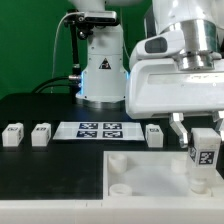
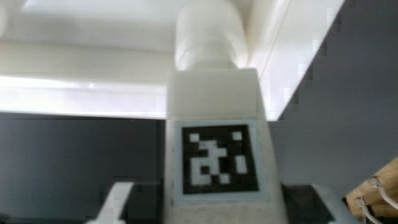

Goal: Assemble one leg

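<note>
End effector (image 1: pixel 199 128) clenched on the leg (image 1: pixel 205 156), which sits directly beneath it with its long axis vertical, over the white panel (image 1: pixel 150 178) at the exterior view's right; seating can't be told.

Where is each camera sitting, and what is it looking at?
Exterior view: sits off the arm, in front of the black table, facing the robot's base. It shows the base and the big hand above the white panel.
Wrist view: rides on the wrist, looking along the hand at the leg from very close. Of the robot, only pale bits of the fingers show beside it.
Both share: the leg the hand holds, with its black-and-white tag.
</note>
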Motion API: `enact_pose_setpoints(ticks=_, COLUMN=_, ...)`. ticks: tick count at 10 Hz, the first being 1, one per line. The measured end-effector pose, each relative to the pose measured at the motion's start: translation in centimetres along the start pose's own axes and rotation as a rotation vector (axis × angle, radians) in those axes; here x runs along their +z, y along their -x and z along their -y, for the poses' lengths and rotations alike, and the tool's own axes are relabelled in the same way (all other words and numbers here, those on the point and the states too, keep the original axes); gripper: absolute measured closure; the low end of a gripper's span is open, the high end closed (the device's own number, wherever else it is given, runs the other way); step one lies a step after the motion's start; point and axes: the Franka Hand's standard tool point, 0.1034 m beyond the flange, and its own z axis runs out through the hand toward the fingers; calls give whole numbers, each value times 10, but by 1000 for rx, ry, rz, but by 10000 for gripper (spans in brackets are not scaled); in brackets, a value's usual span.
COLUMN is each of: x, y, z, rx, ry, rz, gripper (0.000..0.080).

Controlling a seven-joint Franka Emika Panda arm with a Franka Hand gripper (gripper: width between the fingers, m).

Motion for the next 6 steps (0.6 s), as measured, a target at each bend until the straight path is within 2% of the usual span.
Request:
enact_pose_setpoints(ticks=4, x=9, y=8, z=-1, rx=-2, ry=4, rz=13, gripper=508)
enact_pose_setpoints(ticks=6, x=11, y=7, z=-4, rx=-4, ry=16, rz=-19, gripper=508)
